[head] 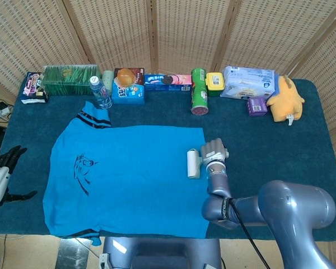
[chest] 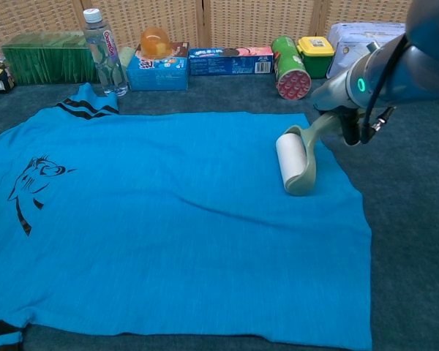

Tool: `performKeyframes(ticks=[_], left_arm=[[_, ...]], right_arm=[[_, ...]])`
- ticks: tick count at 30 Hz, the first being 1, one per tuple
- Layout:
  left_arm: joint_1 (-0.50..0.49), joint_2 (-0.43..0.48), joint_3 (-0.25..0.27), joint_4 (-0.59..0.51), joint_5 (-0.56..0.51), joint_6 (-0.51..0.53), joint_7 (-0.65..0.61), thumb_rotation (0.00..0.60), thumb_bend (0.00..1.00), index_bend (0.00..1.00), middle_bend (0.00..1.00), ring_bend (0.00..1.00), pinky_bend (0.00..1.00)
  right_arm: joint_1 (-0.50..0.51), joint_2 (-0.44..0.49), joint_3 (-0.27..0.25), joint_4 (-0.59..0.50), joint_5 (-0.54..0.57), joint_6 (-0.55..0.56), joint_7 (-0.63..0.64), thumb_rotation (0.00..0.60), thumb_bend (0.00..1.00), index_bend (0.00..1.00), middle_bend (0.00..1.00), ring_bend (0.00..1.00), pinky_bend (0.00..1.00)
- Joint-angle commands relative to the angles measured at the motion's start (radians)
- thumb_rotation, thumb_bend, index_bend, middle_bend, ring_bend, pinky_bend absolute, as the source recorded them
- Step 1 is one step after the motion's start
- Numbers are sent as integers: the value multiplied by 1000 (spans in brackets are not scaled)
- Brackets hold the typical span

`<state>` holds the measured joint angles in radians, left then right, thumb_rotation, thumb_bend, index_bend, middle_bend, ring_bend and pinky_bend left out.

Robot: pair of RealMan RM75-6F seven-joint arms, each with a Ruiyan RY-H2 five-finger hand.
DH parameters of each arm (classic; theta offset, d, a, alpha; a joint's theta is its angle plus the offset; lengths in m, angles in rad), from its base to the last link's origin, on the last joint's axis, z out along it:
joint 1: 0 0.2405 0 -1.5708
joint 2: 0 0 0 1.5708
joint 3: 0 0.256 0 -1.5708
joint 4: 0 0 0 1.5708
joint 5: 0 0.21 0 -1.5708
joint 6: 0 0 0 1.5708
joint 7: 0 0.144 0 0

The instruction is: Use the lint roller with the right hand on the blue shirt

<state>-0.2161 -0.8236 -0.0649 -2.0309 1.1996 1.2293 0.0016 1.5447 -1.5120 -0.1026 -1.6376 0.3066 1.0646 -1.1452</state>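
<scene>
Dark teal cloth covering the surface (head: 302,145), wicker screens (head: 157,28) closing off the room at twelve o'clock. Lying flat across the middle, the blue shirt (head: 129,179), thin knit, softly creased, a dark sketch print toward nine o'clock, striped cuffs poking out at eleven and seven. Resting on the shirt's three o'clock side, just inside its edge, the lint roller (chest: 293,161): a white cylinder in a pale green curved frame. Gripping its handle, the right hand (head: 213,152), grey fingers wrapped around the grip, metallic arm curving in from five o'clock. Hanging off the nine o'clock edge of the surface, the left hand (head: 3,174), dark fingers spread wide and holding nothing.

Lining the twelve o'clock edge: a green box (head: 70,79), a clear water bottle (head: 100,92), a blue carton (head: 127,92), a flat biscuit box (head: 168,81), a green tube can (head: 199,89), a wipes pack (head: 248,83), a yellow plush toy (head: 285,100). Lying open, bare cloth between shirt and three o'clock edge.
</scene>
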Motion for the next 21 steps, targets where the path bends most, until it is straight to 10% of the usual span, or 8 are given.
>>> performKeyframes(ticks=[1,21], left_arm=[[1,-1,0,1,0,1,-1,600,82,0,0,0,18],[25,-23,14,2,2,20,1,600,82,0,0,0,17]], right_arm=[[6,-24,32,12,21,22,-39,600,1000,975,806,910,1000],[18,-149,233,89,76,71,-231,600,1000,975,806,910,1000]])
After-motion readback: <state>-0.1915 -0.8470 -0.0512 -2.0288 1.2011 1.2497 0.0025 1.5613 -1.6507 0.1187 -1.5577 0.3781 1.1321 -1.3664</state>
